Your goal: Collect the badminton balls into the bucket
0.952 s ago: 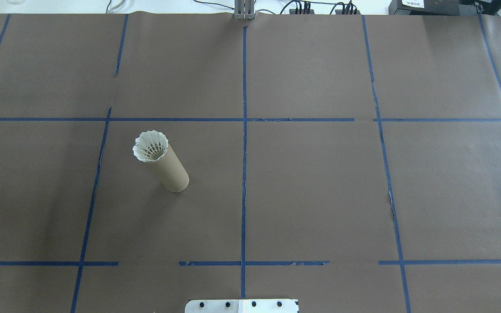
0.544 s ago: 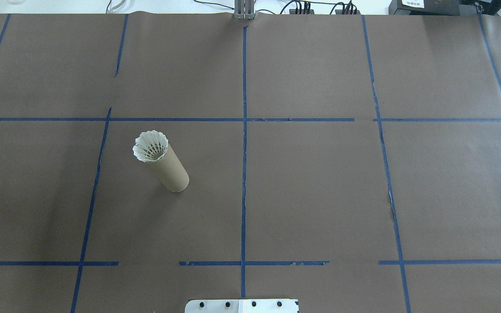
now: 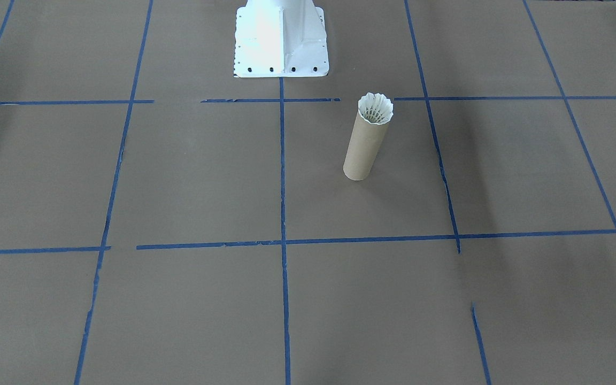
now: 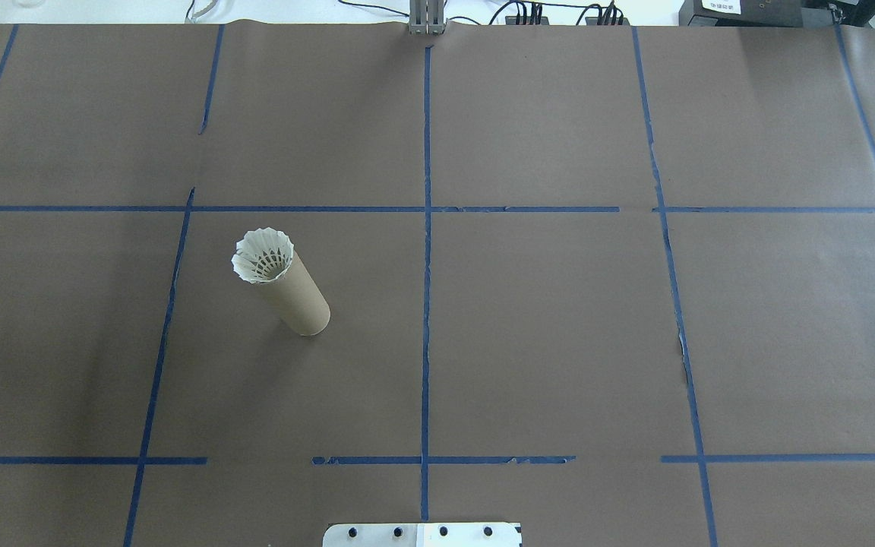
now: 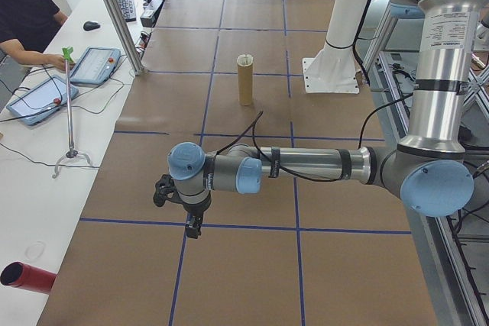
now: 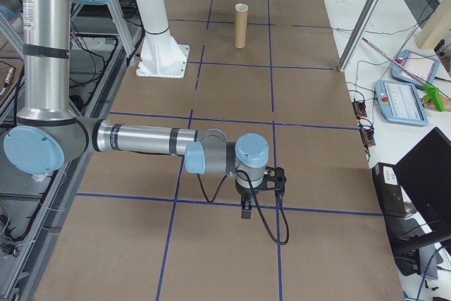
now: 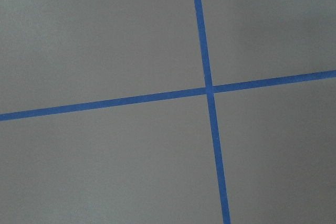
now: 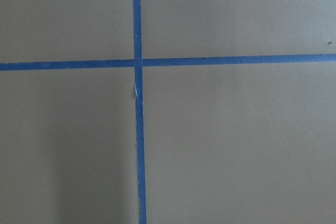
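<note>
The bucket (image 4: 299, 296) is a tall brown cardboard tube standing upright left of the table's centre line, also seen in the front-facing view (image 3: 362, 149). A white feather shuttlecock, the badminton ball (image 4: 263, 256), sits in its mouth with the feather skirt up and flaring above the rim (image 3: 376, 108); its cork tip is hidden inside. My left gripper (image 5: 192, 227) hangs over a tape crossing far from the tube, only in the exterior left view. My right gripper (image 6: 245, 211) hangs likewise at the other end. I cannot tell whether either is open or shut.
Blue tape lines (image 4: 426, 228) grid the brown paper table cover. The white robot base (image 3: 280, 40) stands at the near edge. A person sits at a side table with tablets (image 5: 95, 65). A red cylinder (image 5: 29, 276) lies there too.
</note>
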Action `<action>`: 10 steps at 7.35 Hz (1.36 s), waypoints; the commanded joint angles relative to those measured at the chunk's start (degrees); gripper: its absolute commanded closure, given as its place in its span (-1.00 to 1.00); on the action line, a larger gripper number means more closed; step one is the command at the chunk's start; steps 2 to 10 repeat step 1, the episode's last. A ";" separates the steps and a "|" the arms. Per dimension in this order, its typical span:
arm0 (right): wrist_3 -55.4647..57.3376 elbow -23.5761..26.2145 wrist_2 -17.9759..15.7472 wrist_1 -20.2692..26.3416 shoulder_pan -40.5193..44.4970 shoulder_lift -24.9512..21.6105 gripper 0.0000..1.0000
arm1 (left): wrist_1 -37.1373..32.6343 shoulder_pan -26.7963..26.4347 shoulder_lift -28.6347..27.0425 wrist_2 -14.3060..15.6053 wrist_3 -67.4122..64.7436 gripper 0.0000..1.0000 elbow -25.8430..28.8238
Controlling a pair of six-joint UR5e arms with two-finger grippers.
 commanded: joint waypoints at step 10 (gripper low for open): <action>0.00 0.00 0.00 0.00 0.00 0.00 -1.00 | -0.07 0.02 -0.02 0.00 0.00 -1.00 0.00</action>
